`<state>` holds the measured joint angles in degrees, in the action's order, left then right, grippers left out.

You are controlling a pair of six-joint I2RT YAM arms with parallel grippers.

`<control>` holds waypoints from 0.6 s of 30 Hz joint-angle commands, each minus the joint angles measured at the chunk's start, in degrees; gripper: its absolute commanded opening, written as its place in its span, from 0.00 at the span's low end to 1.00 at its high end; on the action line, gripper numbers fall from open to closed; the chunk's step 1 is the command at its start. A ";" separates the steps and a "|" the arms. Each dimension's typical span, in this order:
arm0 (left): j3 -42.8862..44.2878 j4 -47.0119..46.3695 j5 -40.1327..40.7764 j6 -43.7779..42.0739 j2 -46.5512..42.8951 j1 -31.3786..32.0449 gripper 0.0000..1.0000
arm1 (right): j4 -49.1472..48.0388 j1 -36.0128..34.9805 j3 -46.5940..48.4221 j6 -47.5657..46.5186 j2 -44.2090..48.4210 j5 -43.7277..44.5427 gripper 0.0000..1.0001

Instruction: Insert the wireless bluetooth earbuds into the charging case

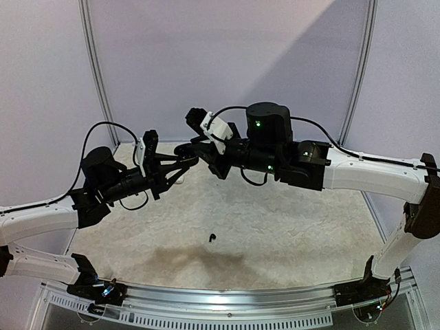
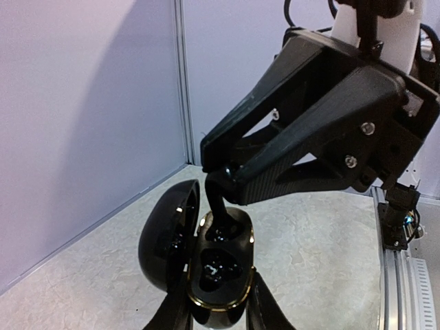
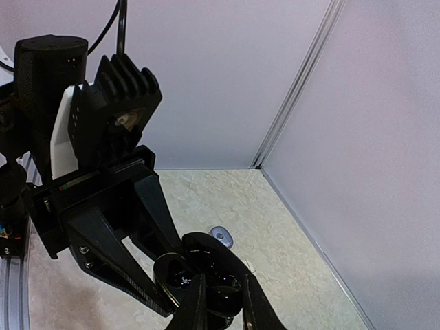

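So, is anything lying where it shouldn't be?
Yes: one tiny black earbud lies alone on the pale speckled table, well away from the glossy black open charging case that the left gripper holds up.

Fingers (image 2: 309, 130): matte black, tapered wedges.
Screws (image 2: 368, 128): silver heads on the finger flanks.
Arm shells (image 1: 371, 175): white, behind the fingers.
Joint housings (image 1: 271, 113): black, with green lights (image 1: 257, 124).
Cables (image 1: 106, 124): black loops.
Camera block (image 3: 120, 89): black, ribbed, above the fingers.
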<state>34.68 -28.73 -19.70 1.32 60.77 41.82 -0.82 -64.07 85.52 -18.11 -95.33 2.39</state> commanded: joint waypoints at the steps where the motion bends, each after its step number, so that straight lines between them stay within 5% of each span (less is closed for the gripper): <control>1: 0.44 -2.63 -0.59 -0.96 -0.21 -0.25 0.00 | 3.56 -0.09 -0.96 -0.01 -0.91 -0.16 0.13; 18: 0.31 -2.38 -0.69 -1.23 -0.41 -0.25 0.00 | 4.34 -0.09 -0.52 0.27 -1.26 -0.29 0.17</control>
<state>34.68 -28.38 -19.84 0.64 60.77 41.82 -0.40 -64.07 85.54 -18.09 -95.33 2.35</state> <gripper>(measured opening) 0.218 0.168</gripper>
